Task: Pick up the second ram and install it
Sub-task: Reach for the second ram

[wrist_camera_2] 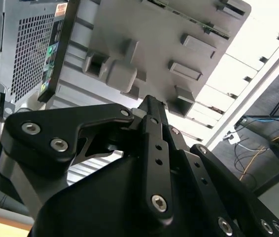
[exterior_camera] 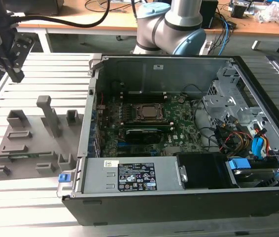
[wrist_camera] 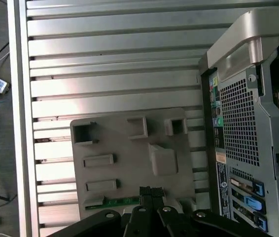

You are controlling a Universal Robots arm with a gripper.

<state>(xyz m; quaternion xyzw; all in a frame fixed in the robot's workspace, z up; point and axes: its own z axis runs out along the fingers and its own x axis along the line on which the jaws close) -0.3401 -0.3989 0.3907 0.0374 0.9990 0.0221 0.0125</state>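
Observation:
The second ram is a thin green stick lying in a slot along the near edge of the grey fixture plate, at the exterior view's left. It also shows as a green strip in the first wrist view and along the plate's edge in the second wrist view. My gripper hangs well above the plate's far left corner. Its black fingers stand together with nothing between them, their tips well away from the ram.
An open computer case lies to the exterior view's right of the plate, with its motherboard and CPU socket exposed. Upright posts stand on the fixture plate. Everything rests on a slatted aluminium table.

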